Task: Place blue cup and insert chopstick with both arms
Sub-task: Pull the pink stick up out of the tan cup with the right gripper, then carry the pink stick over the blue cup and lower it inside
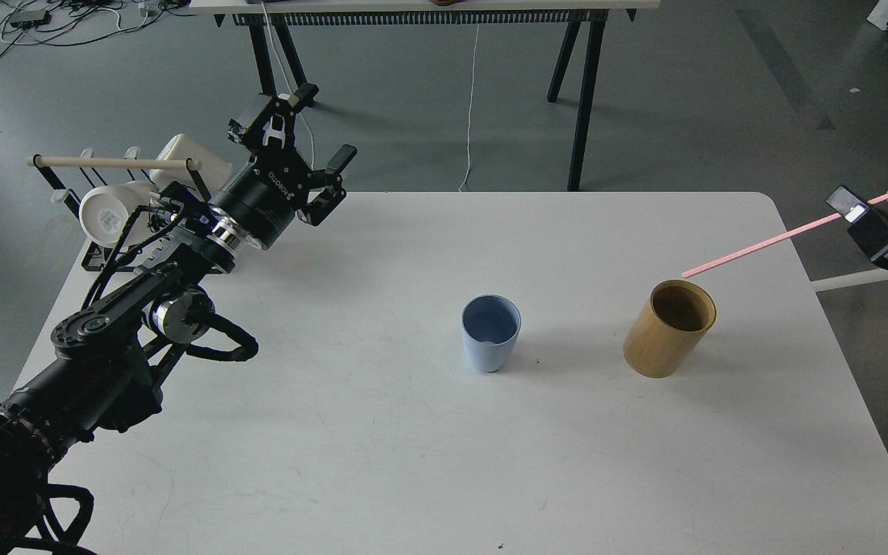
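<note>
The pale blue cup (491, 333) stands upright and empty near the middle of the white table (382, 462). My right gripper (854, 209) at the far right edge is shut on the pink chopstick (760, 246). It holds the stick in the air, slanting down to the left. The stick's free tip hangs just above the rim of the tan wooden cylinder (668, 328), clear of it. My left gripper (313, 127) is open and empty, raised above the table's back left corner, far from the cup.
A rack (116, 166) with a wooden rod and white mugs (105, 216) sits at the table's back left edge, behind my left arm. A black-legged table stands on the floor beyond. A white chair is at the far right.
</note>
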Robot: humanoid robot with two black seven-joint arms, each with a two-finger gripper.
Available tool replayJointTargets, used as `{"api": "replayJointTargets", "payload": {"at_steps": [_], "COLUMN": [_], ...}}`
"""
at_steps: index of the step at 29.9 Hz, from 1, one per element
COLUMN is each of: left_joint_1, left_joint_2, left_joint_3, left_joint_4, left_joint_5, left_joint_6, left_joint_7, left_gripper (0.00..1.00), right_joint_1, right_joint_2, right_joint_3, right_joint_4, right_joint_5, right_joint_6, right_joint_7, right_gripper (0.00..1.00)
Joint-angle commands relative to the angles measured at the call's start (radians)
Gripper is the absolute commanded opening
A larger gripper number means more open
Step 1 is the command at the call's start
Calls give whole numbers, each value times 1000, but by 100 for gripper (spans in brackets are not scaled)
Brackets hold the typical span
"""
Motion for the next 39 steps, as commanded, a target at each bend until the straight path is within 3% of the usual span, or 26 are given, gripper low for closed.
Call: {"api": "replayJointTargets", "payload": {"at_steps": [1, 3, 8, 14, 19, 39], "left_joint_1": [0, 2, 3, 2, 8, 25], "left_joint_2": [-2, -3, -26, -35, -38, -51], "left_joint_3": [3, 3, -2, 4, 6, 8], "left_joint_4": [19, 33, 62, 62, 60, 60], "left_joint_5": [-1, -1, -1, 0, 0, 0], "left_joint_6": [0, 0, 0, 0, 0, 0], "left_joint_7": [0, 0, 0, 0, 0, 0], "left_gripper": [97, 97, 97, 97, 97, 97], "right_joint_1": [43, 93, 217, 505, 618, 610], "right_joint_2": [-6, 28, 244, 414, 535, 602], "right_joint_3": [16, 8, -53, -407, -558, -653], "right_joint_4": [13, -4, -87, -200, -237, -329], "right_joint_5": [34, 33, 17, -30, -53, -144], "right_joint_6": [0, 0, 0, 0, 0, 0], "right_joint_7": [0, 0, 0, 0, 0, 0], "right_gripper": [1, 1, 1, 1, 1, 2]}}
